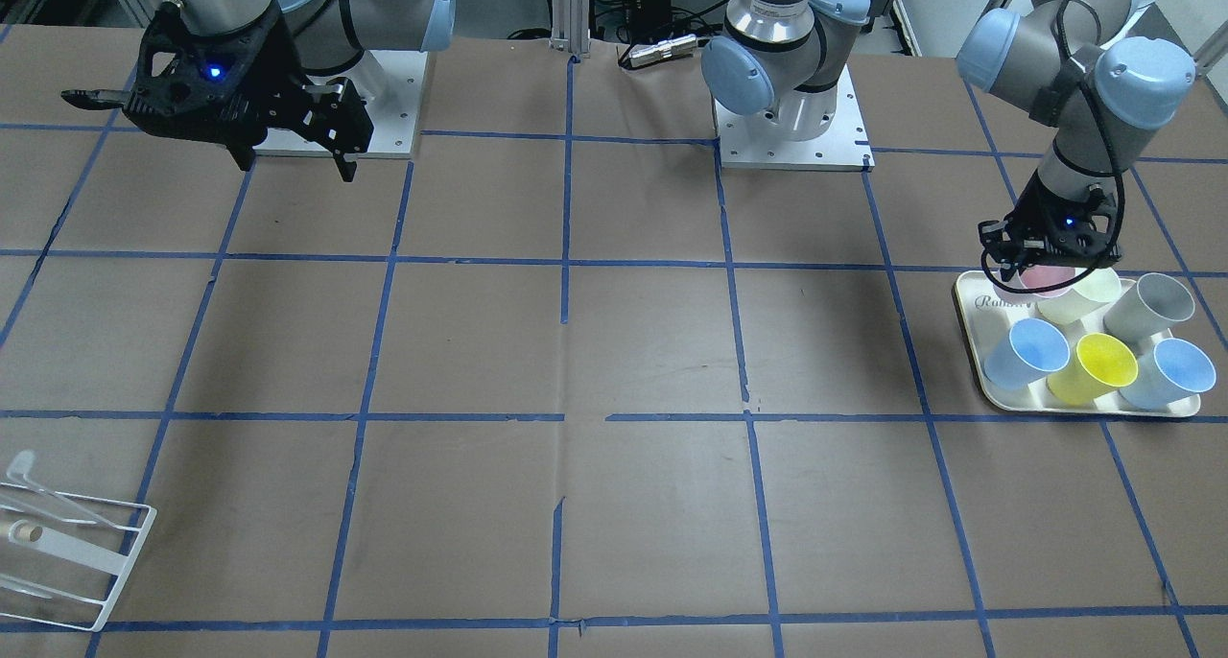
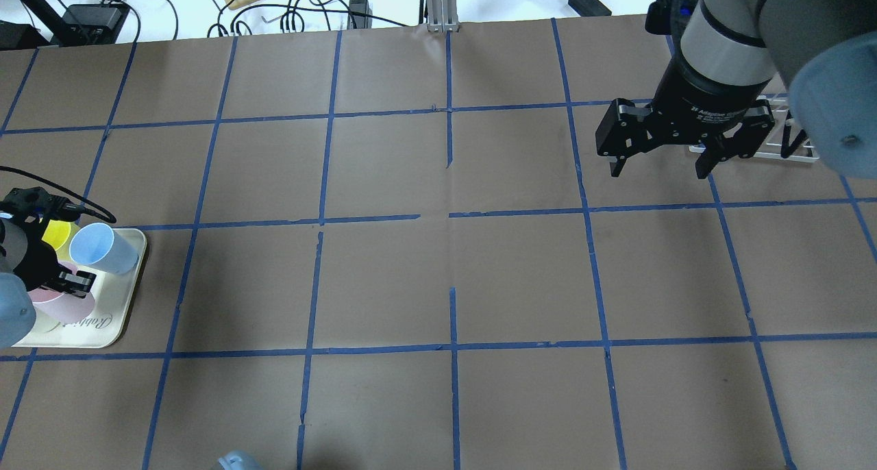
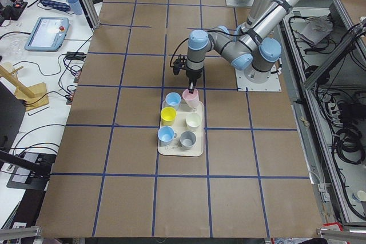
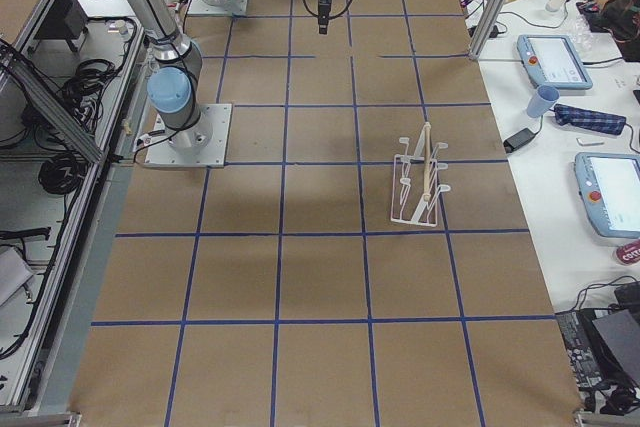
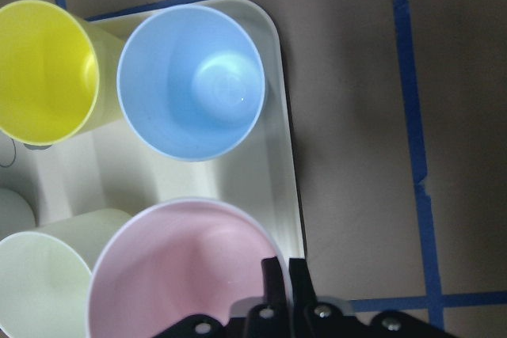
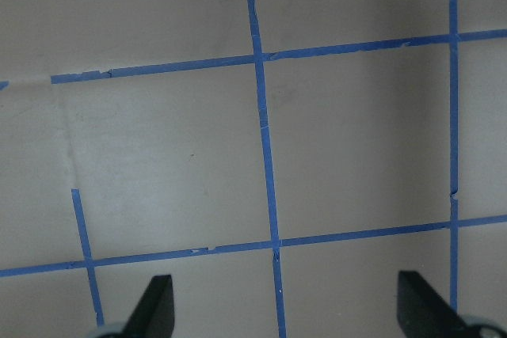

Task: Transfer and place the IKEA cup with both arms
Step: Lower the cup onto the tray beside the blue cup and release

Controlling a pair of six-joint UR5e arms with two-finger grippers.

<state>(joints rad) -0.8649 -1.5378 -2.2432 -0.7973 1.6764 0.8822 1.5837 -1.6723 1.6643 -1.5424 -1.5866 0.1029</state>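
Observation:
The pale pink IKEA cup [image 5: 182,275] hangs just above the corner of a cream tray [image 5: 285,156]. It also shows in the front view [image 1: 1046,276] and the overhead view [image 2: 65,309]. My left gripper [image 5: 285,271] comes down from above and is shut on the cup's rim, one finger inside and one outside. It also shows in the front view [image 1: 1031,255]. My right gripper [image 2: 658,172] is open and empty. It hangs above the bare table on the far side, and only paper and tape show beneath it in the right wrist view [image 6: 285,298].
On the tray [image 1: 969,303] stand two light blue cups [image 1: 1027,351] [image 1: 1170,370], a yellow cup [image 1: 1094,365], a cream cup [image 1: 1079,298] and a grey-white cup [image 1: 1151,303], close around the pink one. A white wire rack [image 2: 788,144] stands just beyond the right gripper.

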